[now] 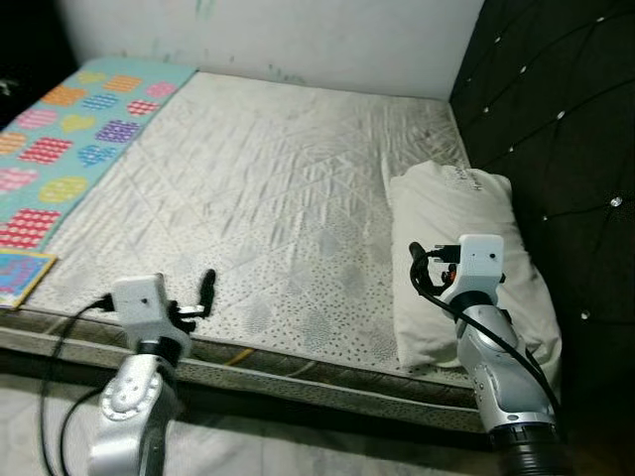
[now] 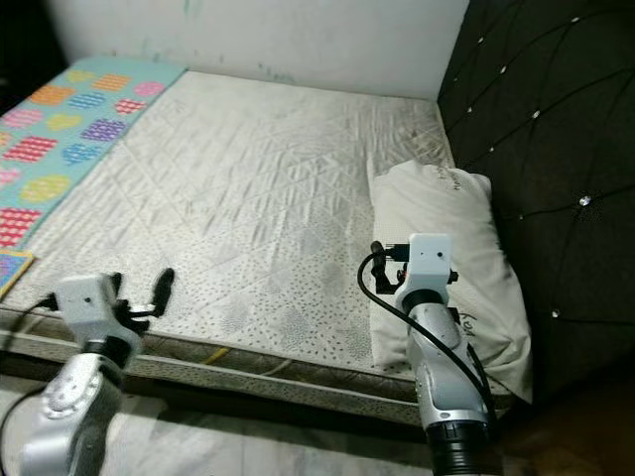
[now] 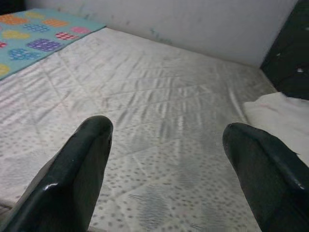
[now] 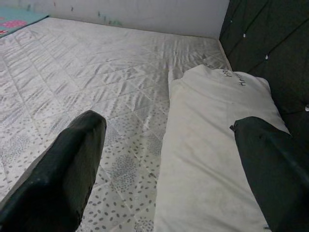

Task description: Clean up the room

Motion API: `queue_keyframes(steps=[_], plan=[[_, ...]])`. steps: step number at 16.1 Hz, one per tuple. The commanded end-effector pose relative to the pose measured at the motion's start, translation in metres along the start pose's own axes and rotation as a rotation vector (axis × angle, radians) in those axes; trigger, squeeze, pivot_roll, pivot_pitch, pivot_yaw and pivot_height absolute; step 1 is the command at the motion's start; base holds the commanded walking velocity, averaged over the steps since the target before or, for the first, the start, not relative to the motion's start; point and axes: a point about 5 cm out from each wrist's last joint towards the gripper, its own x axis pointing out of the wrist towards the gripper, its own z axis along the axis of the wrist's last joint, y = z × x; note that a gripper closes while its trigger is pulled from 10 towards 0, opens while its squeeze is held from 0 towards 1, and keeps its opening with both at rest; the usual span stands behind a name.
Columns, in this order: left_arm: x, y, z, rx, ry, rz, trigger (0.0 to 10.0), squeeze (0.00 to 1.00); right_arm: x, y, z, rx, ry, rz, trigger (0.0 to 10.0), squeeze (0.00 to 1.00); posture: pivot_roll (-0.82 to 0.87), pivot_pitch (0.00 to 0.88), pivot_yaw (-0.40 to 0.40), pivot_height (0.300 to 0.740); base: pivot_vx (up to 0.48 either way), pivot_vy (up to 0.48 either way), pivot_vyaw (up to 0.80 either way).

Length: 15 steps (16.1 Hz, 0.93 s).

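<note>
A bare quilted mattress (image 1: 258, 188) fills the room, a white pillow (image 1: 461, 268) lying at its right edge against the dark headboard (image 1: 556, 129); soft, light and floppy, it probably wants pinching at a near corner by the right gripper (image 4: 169, 164), whose fingers hover apart over it, the left gripper (image 3: 164, 164) likewise spread.

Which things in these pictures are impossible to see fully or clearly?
- Pillow: near end hidden behind the right arm, eye views.
- Pillow lettering: too small to read.
- Colourful blanket: cut by the left edge.
- Right hand: only its fingers show, wrist view.
</note>
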Motion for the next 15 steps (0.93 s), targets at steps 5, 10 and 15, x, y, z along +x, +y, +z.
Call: queue_keyframes(steps=[5,10,15], plan=[[-0.0018,-0.002,0.0045,-0.002,-0.021,-0.021,10.0,0.0,-0.0007,-0.0023,-0.0009,-0.01,0.0,-0.002,10.0,0.0,-0.14,0.078,-0.026,0.74,0.362,0.0,0.0],[-0.0015,-0.0018,0.0021,-0.004,-0.002,-0.008,10.0,0.0,-0.0004,-0.0023,-0.0016,-0.008,0.001,-0.005,10.0,0.0,-0.14,0.08,-0.024,0.74,0.211,0.0,0.0],[-0.0004,-0.0016,-0.0001,-0.034,0.016,0.018,10.0,0.0,-0.0008,-0.0029,-0.0034,-0.008,0.007,-0.008,10.0,0.0,-0.13,0.082,-0.023,0.74,0.0,0.0,0.0]])
